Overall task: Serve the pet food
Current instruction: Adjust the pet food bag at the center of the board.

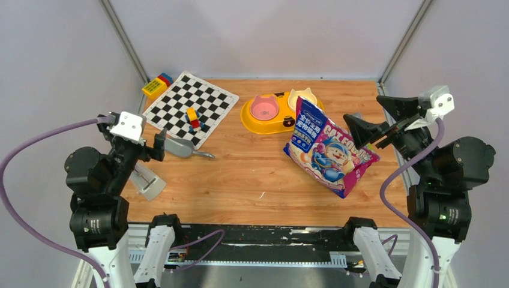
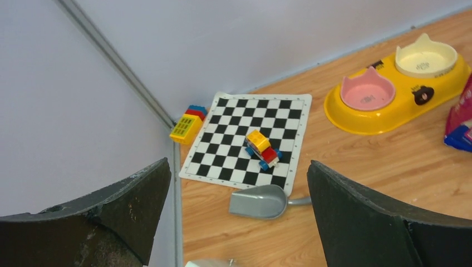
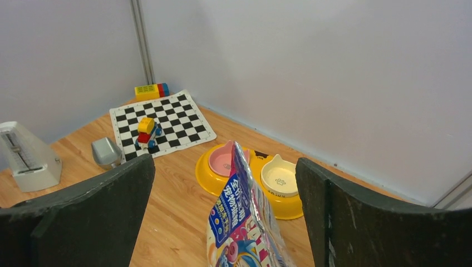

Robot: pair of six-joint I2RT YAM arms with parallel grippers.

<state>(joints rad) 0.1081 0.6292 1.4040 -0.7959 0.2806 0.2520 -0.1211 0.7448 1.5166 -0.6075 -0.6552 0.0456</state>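
The pet food itself is hidden; only its glossy blue-and-pink bag (image 1: 329, 147) shows, standing upright on the wooden table right of centre. It stands free in front of the yellow double-bowl feeder (image 1: 264, 126). The feeder's pink bowl (image 1: 264, 108) and cream bowl (image 3: 280, 178) look empty. A grey scoop (image 1: 180, 147) lies left of centre, beside the checkerboard. My left gripper (image 1: 161, 143) hovers open just left of the scoop (image 2: 260, 201). At the right, my right gripper (image 1: 362, 110) hangs open above and to the right of the bag (image 3: 245, 222), nothing between its fingers.
A checkerboard mat (image 1: 189, 108) lies at the back left with a toy brick car (image 1: 193, 119) on it. A yellow block stack (image 1: 156, 85) sits in the corner. A white metronome-like box (image 3: 28, 158) stands near the left arm. Walls close three sides.
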